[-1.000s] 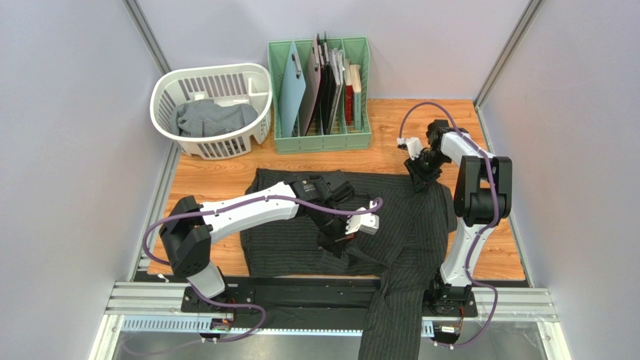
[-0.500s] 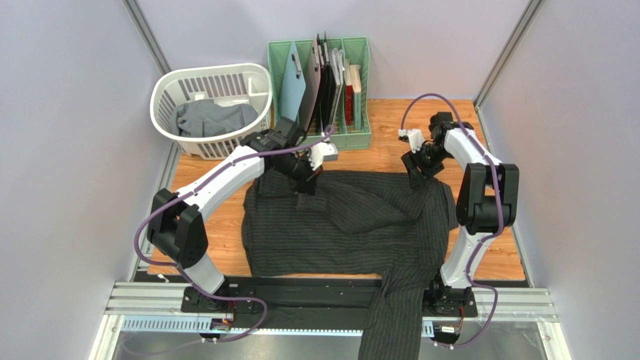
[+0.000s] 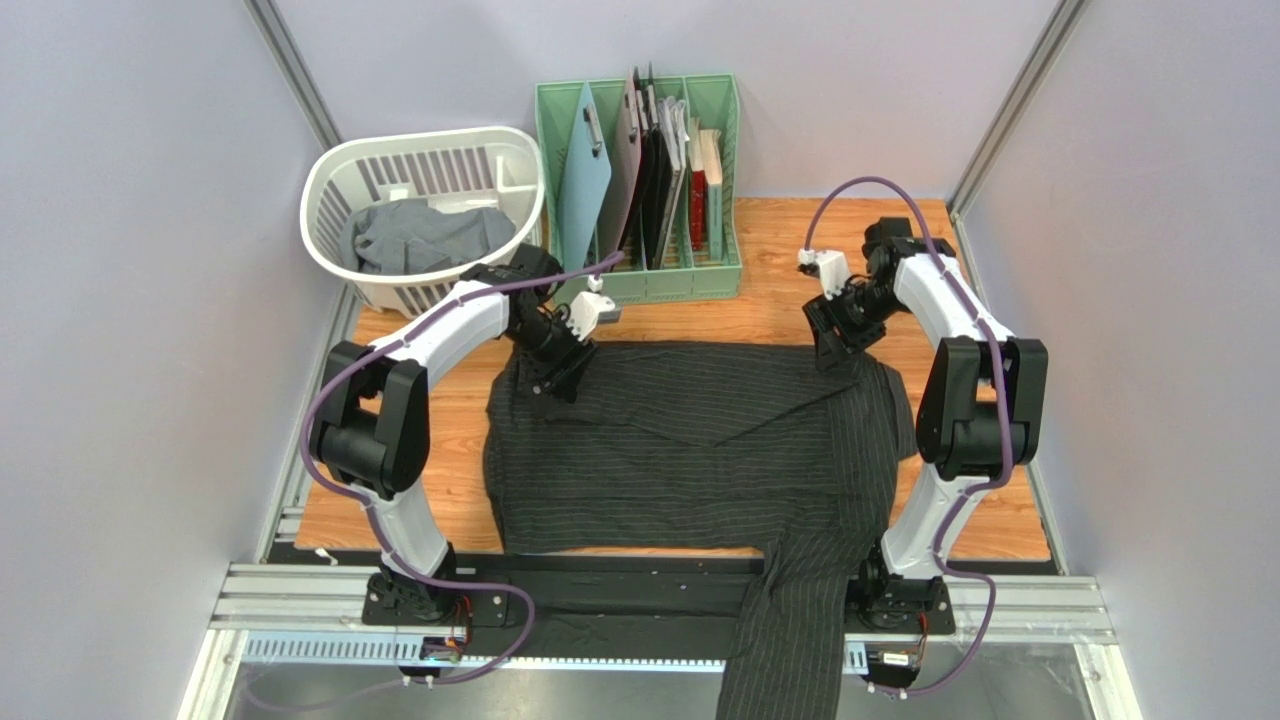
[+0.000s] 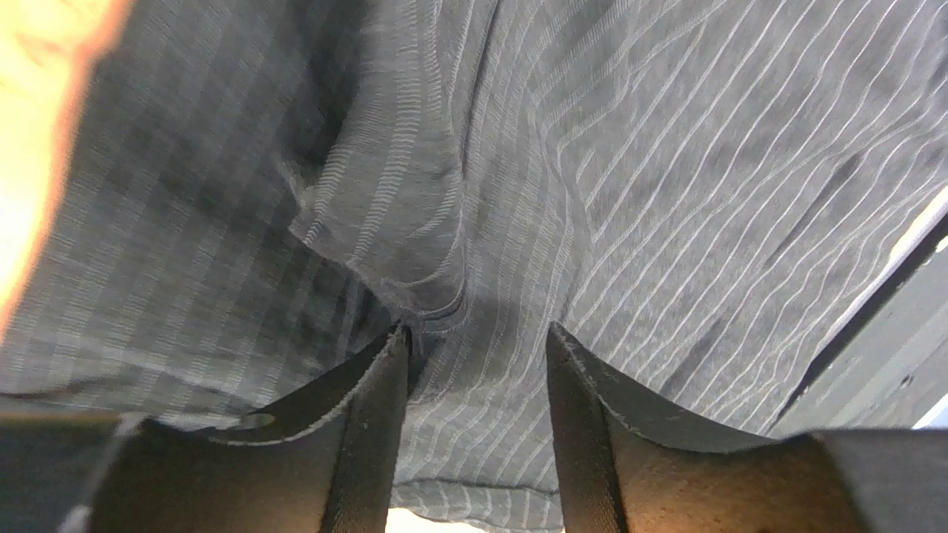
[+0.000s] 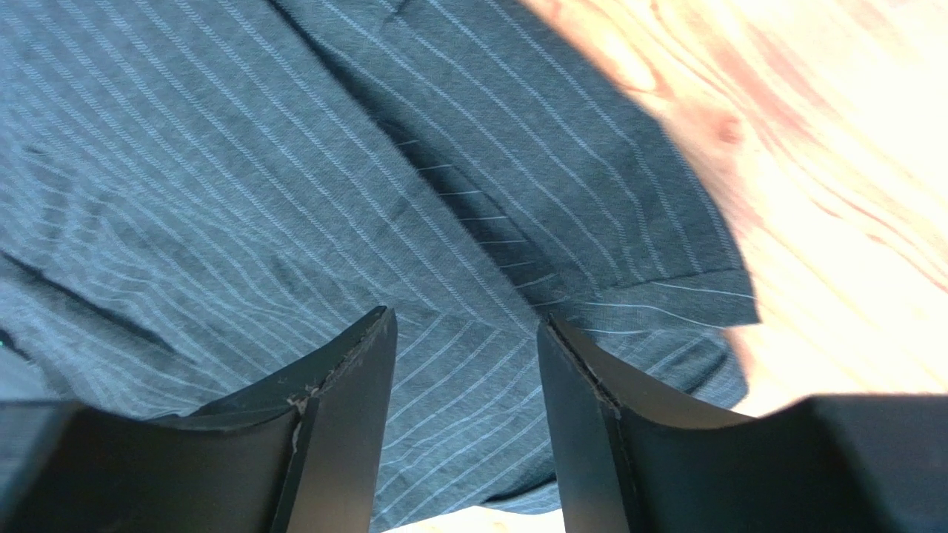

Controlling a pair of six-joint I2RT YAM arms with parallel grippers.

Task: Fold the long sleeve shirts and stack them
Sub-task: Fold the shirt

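The black striped shirt (image 3: 676,450) lies spread flat in the middle of the wooden desk (image 3: 510,384). One sleeve (image 3: 789,630) hangs over the desk's near edge, at the bottom of the frame. The left gripper (image 3: 559,371) sits low at the shirt's upper left corner. Its fingers (image 4: 367,411) are apart. A small bump of cloth is just by one finger and may touch it, but that view is blurry. The right gripper (image 3: 825,350) is at the shirt's upper right corner, fingers (image 5: 339,400) apart over the cloth, holding nothing. The grey shirt (image 3: 428,236) lies crumpled in the white basket (image 3: 323,188), upper left, beside the green rack (image 3: 639,278).
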